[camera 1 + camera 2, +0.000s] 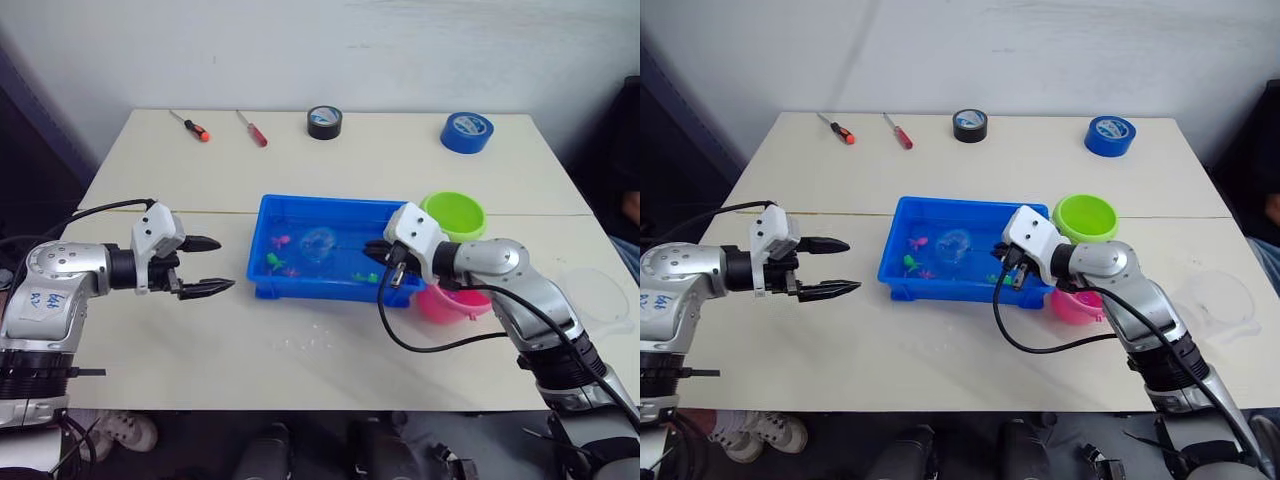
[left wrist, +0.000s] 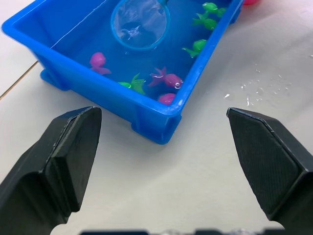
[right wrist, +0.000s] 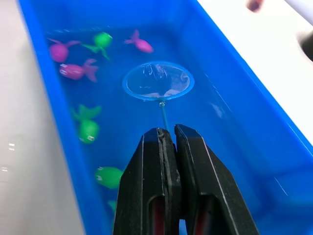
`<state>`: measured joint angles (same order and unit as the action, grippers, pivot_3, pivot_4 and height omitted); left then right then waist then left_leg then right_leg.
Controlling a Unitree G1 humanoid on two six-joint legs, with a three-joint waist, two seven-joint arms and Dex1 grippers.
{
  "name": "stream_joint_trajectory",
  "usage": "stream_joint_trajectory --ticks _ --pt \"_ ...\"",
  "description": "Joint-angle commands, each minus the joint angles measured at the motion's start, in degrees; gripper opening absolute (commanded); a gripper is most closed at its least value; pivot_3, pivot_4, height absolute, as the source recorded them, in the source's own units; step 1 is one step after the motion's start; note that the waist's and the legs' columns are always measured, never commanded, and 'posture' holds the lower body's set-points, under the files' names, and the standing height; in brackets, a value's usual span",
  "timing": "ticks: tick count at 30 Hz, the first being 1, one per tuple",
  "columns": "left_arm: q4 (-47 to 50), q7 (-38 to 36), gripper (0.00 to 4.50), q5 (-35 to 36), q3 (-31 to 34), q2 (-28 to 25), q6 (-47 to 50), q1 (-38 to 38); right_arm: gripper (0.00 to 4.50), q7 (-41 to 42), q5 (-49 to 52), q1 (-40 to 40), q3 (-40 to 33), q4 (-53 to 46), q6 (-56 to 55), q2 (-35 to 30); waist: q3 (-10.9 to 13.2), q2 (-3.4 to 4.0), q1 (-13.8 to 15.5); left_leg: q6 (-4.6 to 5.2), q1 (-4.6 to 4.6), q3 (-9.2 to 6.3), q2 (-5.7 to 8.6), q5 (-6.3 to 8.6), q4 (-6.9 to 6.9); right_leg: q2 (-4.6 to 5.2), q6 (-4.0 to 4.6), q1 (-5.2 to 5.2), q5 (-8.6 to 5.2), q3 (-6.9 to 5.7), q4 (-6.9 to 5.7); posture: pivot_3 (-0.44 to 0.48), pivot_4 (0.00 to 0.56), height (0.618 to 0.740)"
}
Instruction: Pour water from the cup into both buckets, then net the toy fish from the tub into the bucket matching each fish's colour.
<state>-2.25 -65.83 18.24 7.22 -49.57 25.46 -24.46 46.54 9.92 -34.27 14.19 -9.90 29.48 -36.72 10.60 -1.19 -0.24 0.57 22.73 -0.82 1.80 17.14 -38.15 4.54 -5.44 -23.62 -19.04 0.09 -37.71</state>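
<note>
right gripper: our right gripper point(image 3: 168, 134) has its fingers pressed together on the thin handle of the net point(image 3: 157, 81), over the right end of the tub point(image 1: 262, 284).
left gripper: our left gripper point(image 1: 208, 266) hangs at centre left of the head view, fingers spread wide and holding nothing, just beside the tub's left end.
tub: centre of the table point(image 1: 150, 330), water inside; pink toy fish point(image 3: 74, 71) and green ones point(image 3: 86, 128) lie scattered, mostly along the near wall.
net: small round hoop with clear mesh, lying mid-tub with no fish in it that we can see.
buckets: green bucket point(image 1: 453, 214) and pink bucket point(image 1: 450, 303) sit at the tub's right end, the pink one partly behind our forearm.
cup: the clear cup point(image 1: 598, 293) stands at far right, apart from the buckets.
handling: we judge the net very light, its wire handle thin and springy, so a pinch low on the handle keeps the hoop from twisting. the fish look tiny, slick and buoyant; scooping from beneath should work better than chasing them.
risk: dripping water and a fish slipping off the hoop on the way over.
</note>
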Motion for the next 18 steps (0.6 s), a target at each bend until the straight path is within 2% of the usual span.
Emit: stream_joint_trajectory --ticks 1,12,18 --pt "2.0 -0.1 4.44 0.4 0.0 -1.0 -0.8 -0.6 0.0 2.6 -1.8 -1.3 -0.2 0.2 -4.1 -1.6 0.0 0.0 0.0 0.0 0.0 0.0 0.0 0.0 0.0 -0.01 0.0 0.0 0.0 -0.01 0.01 0.0 0.15 0.736" --pt "-0.8 -1.2 4.44 -0.6 -3.6 -0.6 -2.7 -4.1 0.0 7.8 -8.7 -3.7 5.7 6.9 -13.8 -0.5 0.0 0.0 -0.4 -0.01 -0.01 0.02 0.0 -0.01 0.01 -0.02 0.0 -0.03 0.0 0.0 0.01 0.0 0.15 0.736" --pt "-0.3 -1.2 4.44 -0.2 -3.6 -0.8 -2.5 -4.1 0.0 10.9 -8.1 -4.2 5.7 8.4 -15.5 1.3 0.0 0.0 -0.5 -0.02 -0.01 0.02 0.0 -0.01 0.01 -0.02 0.0 -0.03 0.0 -0.01 0.01 0.0 0.15 0.736"
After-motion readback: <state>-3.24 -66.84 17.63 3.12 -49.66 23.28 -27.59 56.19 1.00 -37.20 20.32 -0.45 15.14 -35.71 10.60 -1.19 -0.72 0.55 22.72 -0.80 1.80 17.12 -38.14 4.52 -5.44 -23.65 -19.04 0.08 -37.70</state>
